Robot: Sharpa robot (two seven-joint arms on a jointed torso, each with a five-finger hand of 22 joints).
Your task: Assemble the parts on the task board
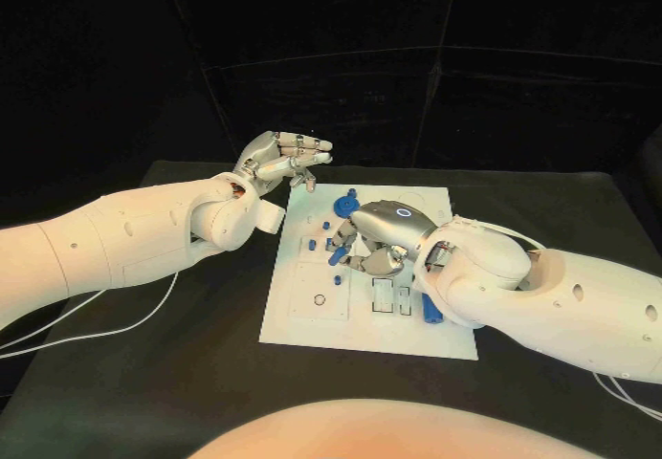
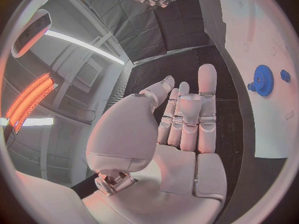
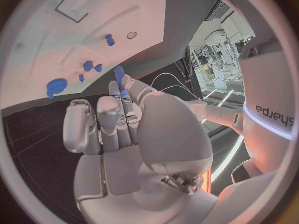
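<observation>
The right hand [image 1: 380,239] pinches a slim blue part [image 3: 119,77] over the middle of the white task board [image 1: 311,316], seemingly ready to seat it. The left hand [image 1: 283,158], empty with fingers loosely curled, hovers beyond the board's far left corner, near a blue gear [image 2: 263,79].

A black table [image 1: 165,382] stands before a dark backdrop [image 1: 414,86], and thin white cables lie on the table, some at its left side [image 1: 103,320] and some at its near right corner [image 1: 628,397].
</observation>
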